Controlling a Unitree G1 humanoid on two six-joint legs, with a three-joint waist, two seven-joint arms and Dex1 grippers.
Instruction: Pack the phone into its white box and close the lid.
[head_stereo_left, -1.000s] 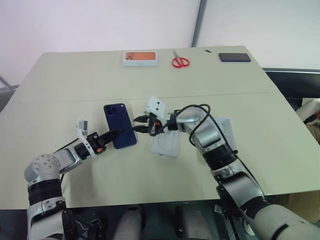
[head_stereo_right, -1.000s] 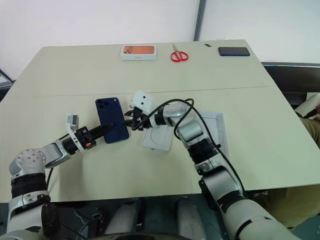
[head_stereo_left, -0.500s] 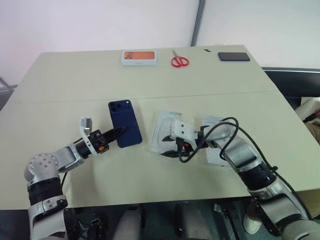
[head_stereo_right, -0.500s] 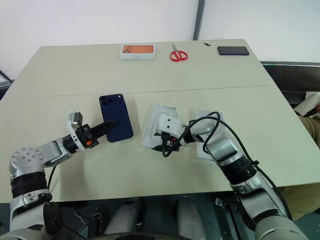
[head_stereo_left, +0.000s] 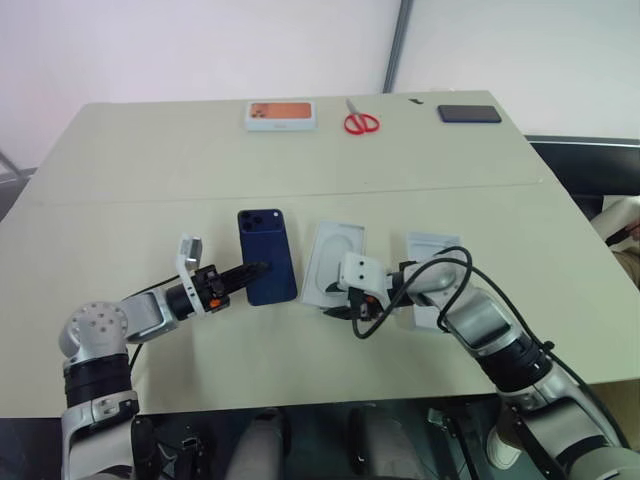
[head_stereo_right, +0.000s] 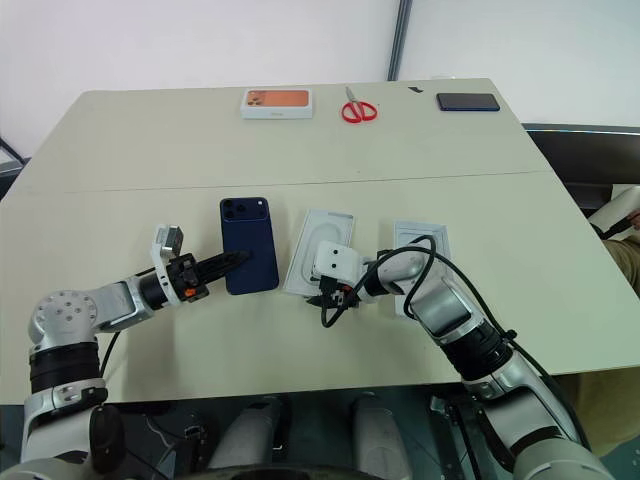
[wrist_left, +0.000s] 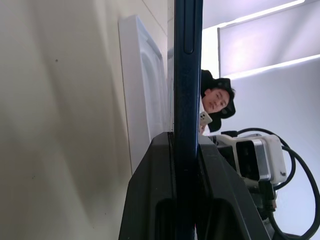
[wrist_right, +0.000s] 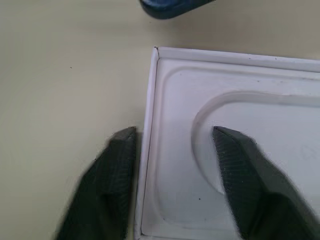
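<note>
My left gripper (head_stereo_left: 252, 268) is shut on the left side of the phone (head_stereo_left: 268, 255). The phone is dark navy, back up, with its camera cluster at the far end. It is held about level, just left of the white box (head_stereo_left: 335, 262). In the left wrist view the phone (wrist_left: 187, 75) stands edge-on between the fingers (wrist_left: 150, 195). The box is a shallow white tray with a rounded recess inside. My right gripper (wrist_right: 174, 132) is open astride the wall of the box (wrist_right: 150, 125) at its near corner. The lid (head_stereo_left: 433, 250) lies inside up to the box's right, partly behind my right arm.
Along the table's far edge lie a white box with an orange picture (head_stereo_left: 281, 115), red scissors (head_stereo_left: 361, 122) and a flat black phone (head_stereo_left: 469, 114). My right wrist's black cable (head_stereo_left: 440, 272) loops over the lid. A person (wrist_left: 212, 100) shows beyond the table.
My left gripper has carried the phone to the right, closer to the white box. My right gripper left the phone's right side, swung back to the box's near corner and opened wider.
</note>
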